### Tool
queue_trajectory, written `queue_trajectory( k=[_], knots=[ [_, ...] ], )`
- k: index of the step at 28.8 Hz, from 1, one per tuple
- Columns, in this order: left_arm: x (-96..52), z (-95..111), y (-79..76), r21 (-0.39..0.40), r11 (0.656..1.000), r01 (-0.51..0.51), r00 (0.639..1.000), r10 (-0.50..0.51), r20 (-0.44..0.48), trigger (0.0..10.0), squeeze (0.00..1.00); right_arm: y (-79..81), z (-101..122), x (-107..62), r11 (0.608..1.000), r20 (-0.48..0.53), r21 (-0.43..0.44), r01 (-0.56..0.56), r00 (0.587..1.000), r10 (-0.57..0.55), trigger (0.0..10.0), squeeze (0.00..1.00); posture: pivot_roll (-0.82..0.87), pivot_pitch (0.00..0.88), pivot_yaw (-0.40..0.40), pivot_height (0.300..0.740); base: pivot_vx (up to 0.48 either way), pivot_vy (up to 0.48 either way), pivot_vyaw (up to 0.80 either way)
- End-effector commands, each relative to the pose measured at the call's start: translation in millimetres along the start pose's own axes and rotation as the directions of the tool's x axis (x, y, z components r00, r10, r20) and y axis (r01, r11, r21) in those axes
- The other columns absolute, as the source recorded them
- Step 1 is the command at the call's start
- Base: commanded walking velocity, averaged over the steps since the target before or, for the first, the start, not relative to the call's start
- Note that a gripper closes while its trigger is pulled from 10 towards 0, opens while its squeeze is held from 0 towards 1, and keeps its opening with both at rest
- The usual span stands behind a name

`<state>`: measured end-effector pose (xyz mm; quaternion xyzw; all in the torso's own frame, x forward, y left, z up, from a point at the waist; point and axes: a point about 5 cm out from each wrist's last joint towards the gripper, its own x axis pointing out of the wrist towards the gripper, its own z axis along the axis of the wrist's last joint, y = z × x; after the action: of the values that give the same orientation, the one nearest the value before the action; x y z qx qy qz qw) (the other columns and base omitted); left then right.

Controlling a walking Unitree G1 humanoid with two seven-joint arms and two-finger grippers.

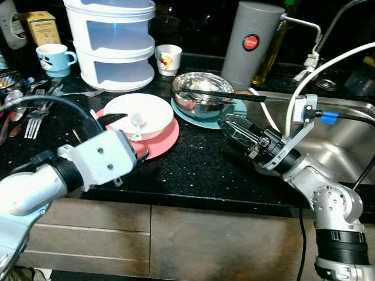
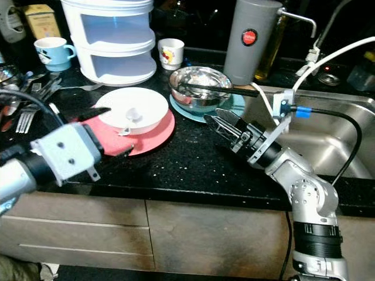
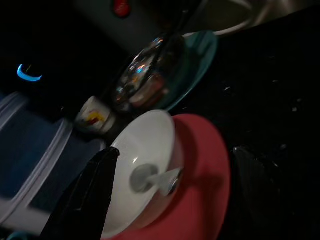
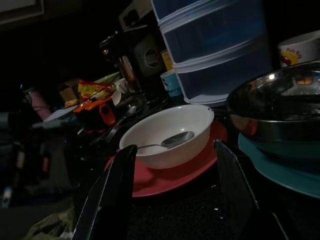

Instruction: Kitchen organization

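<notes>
Dishes stand grouped on the black tabletop (image 1: 193,164) beside the sink (image 1: 340,146). A white bowl (image 1: 140,114) with a spoon (image 4: 167,142) lying in it sits on a red plate (image 1: 164,143). Just beside that, a steel bowl (image 1: 202,91) sits on a teal plate (image 1: 225,117), with a black utensil (image 1: 231,95) laid across its rim. Behind stand a small printed cup (image 1: 168,58), a blue mug (image 1: 54,60), a stacked white container (image 1: 111,41) and a grey flask (image 1: 252,41). Forks (image 1: 35,120) lie at the far left.

The left gripper (image 3: 165,195) is at the near edge of the white bowl and red plate, jaws apart, one finger (image 3: 82,195) over the bowl's rim and the other at the plate's near edge. No grip has been taken yet, as far as can be judged. The right gripper (image 1: 237,130) hovers low over the tabletop near the teal plate, jaws apart and holding nothing, pointed toward the two bowls.

Judgement: the step in hand is the approach to the white bowl and red plate, probably to move them toward the sink. The next move calls for the left jaws to settle on one item only, bowl rim or plate edge, and to lift level, since the loose spoon could slide out. The right gripper should stay off the steel bowl and its overhanging utensil.
</notes>
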<state>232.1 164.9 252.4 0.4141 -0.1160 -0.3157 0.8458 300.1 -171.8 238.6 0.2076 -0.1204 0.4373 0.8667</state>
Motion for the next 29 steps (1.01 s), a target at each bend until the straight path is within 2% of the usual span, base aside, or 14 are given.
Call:
queue_trajectory(
  k=[1,8,12,22,23,29],
  knots=[
    [4.0,0.0,-2.7,0.034,0.999,0.033,0.999,-0.033,0.012,10.0,0.0,5.6,1.7,0.4,1.0,0.002,0.007,-0.01,1.0,0.01,10.0,0.0,0.11,0.0,-0.046,0.74,0.0,0.0,0.0],
    [10.3,2.5,-0.7,0.084,0.995,0.061,0.996,-0.066,0.057,10.0,0.0,13.9,1.3,1.3,1.0,-0.002,0.017,-0.02,1.0,0.02,10.0,0.0,0.1,0.017,-0.039,0.74,0.0,0.0,0.0],
    [11.6,-9.3,-0.4,0.167,0.982,0.085,0.996,-0.087,0.005,10.0,0.0,17.1,2.7,1.4,1.0,-0.002,0.02,-0.02,1.0,0.021,10.0,0.0,0.09,0.027,-0.033,0.74,0.0,0.0,0.0],
    [8.9,-20.1,0.4,0.211,0.968,0.136,0.991,-0.129,-0.046,10.0,0.0,21.4,2.4,-1.2,1.0,-0.005,0.027,-0.002,1.0,0.002,10.0,0.0,0.09,0.037,-0.026,0.74,0.0,0.0,0.0],
    [8.4,-23.7,5.0,0.233,0.965,0.125,0.991,-0.112,-0.068,0.0,0.0,21.3,1.4,-1.8,1.0,-0.009,0.029,0.004,1.0,-0.003,10.0,0.0,0.09,0.039,-0.026,0.74,0.0,0.0,0.0],
    [7.6,-28.2,7.9,0.25,0.96,0.128,0.99,-0.11,-0.085,0.0,0.0,21.5,1.1,-1.5,0.999,-0.011,0.031,0.008,1.0,-0.007,10.0,0.0,0.09,0.038,-0.024,0.74,0.0,0.0,0.0]
  ],
)
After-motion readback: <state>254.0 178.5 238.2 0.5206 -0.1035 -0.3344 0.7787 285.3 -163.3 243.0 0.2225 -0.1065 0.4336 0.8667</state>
